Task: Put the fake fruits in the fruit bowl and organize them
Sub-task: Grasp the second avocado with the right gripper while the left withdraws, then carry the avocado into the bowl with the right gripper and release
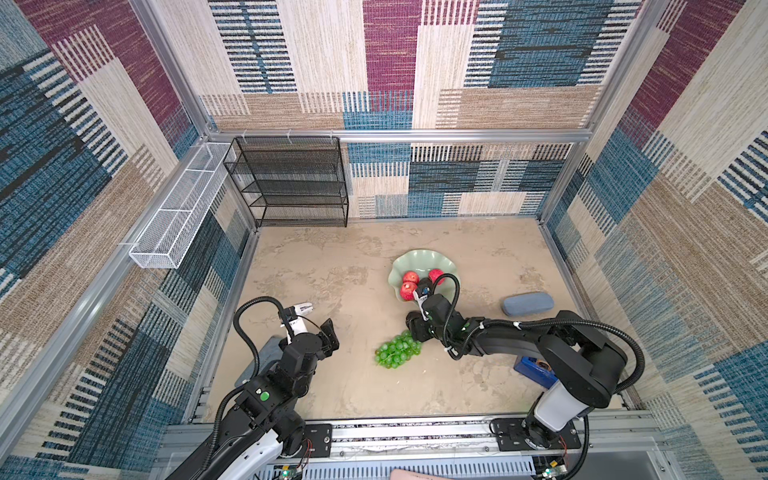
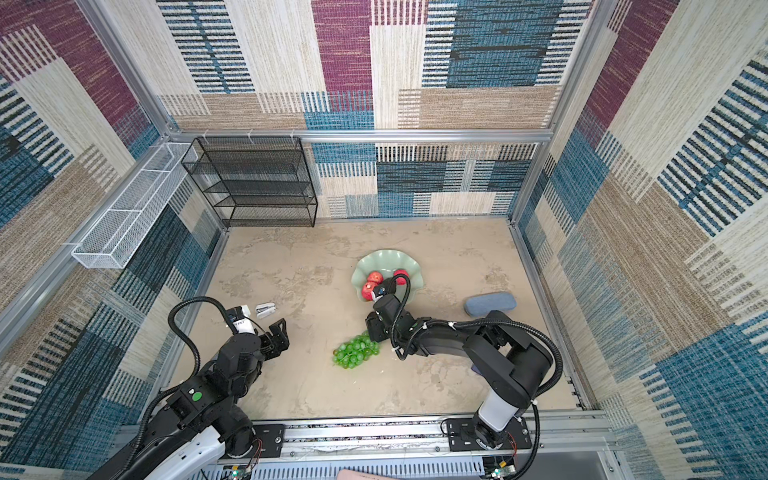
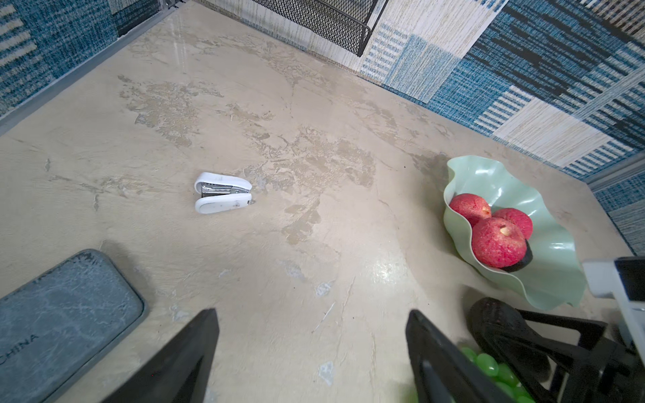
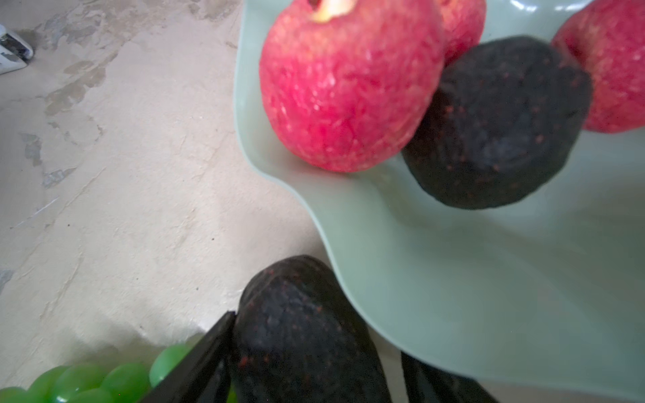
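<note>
While the right gripper sits low at the near rim of the fruit bowl, I see its jaws standing on either side of one avocado, just outside the bowl's wavy edge. One finger lies against the rough dark skin. I cannot tell whether the opposite finger touches, so I cannot say if the grip is made.

Inside the bowl, two red apples sit in its left part and a third lies right of its middle. The second avocado is wedged among them, touching the front one. The grapes lie on the table, outside the bowl and just beside the right wrist.

My left gripper is spread wide with nothing between its fingers. It is over the left part of the table, well apart from the bowl. A white stapler lies on its side ahead of it, and a slate-grey pad lies close by. To the right of the bowl rests the grey-blue case. The blue tape dispenser shows partly under the right arm.
</note>
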Robot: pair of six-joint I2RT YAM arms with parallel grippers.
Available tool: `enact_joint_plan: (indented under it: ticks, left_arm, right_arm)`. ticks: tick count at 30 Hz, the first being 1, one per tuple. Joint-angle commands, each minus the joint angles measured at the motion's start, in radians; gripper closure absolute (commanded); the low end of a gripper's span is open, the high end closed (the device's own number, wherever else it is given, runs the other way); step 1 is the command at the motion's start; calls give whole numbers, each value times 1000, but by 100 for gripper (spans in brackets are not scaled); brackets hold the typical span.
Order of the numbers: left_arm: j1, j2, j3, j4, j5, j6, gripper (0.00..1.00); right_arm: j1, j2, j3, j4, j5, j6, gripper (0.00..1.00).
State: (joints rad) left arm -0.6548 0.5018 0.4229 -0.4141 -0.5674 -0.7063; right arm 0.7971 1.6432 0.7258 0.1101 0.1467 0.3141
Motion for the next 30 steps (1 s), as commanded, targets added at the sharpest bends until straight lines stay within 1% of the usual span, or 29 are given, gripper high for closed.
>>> enact_joint_plan:
  ticks: [1, 7, 10, 13, 16, 18, 20, 22, 24, 27, 28, 30]
  left_arm:
    - [1, 35, 19, 61, 5, 16, 13]
    - [2, 110, 27, 127, 30, 35, 13]
    - [1, 144, 31, 153, 41, 37, 13]
    - [2, 176, 31, 182, 51, 42, 13]
    - [3, 208, 33, 206, 60, 43, 13]
    - [3, 225, 35, 217, 70, 43, 13]
    - [3, 239, 40, 219, 82, 40, 13]
    - [4, 247, 42, 218, 95, 40, 13]
    - [4, 248, 46, 212, 104, 40, 13]
    - [7, 236, 57, 178, 112, 50, 13]
    - [6, 230, 60, 166, 111, 51, 13]
    - [7, 214, 62, 147, 108, 55, 13]
  right_arm:
    - [1, -20, -19, -6, 49, 46, 32]
    - [1, -122, -109, -42, 87, 98, 41]
    - [1, -235, -171, -99, 110, 134, 44]
    - [0, -398, -220, -184, 144, 154, 46]
    - [-7, -537, -214, -254, 179, 135, 48]
    - [-38, -577, -178, -267, 172, 104, 49]
    - [-92, -570, -132, -237, 138, 60, 50]
    - [-150, -519, -78, -173, 98, -4, 50]
    - [-189, -422, 7, -139, 78, -69, 50]
    - [-213, -270, 131, -69, 78, -202, 49]
    - [-223, -220, 167, -34, 61, -258, 50]
    - [-249, -116, 242, 8, 38, -326, 51]
